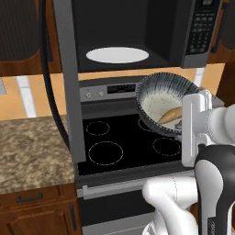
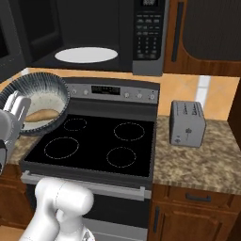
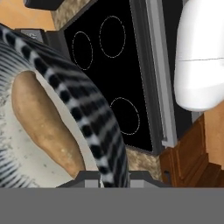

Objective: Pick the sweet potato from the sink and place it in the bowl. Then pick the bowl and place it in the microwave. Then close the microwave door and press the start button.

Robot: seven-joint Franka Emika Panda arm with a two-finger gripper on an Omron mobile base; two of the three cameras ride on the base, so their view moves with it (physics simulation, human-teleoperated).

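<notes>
Claw [image 3: 101,177] clamped on rim of bowl [image 1: 156,94] holding sweet potato [image 1: 170,114] above stove [image 2: 94,141]

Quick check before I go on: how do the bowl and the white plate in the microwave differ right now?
The bowl is deep, tilted, streaked dark outside, and held in the air over the stove; the plate is flat, plain white, and lies level inside the microwave. The bowl holds the sweet potato; the plate is bare. Both are round.
</notes>
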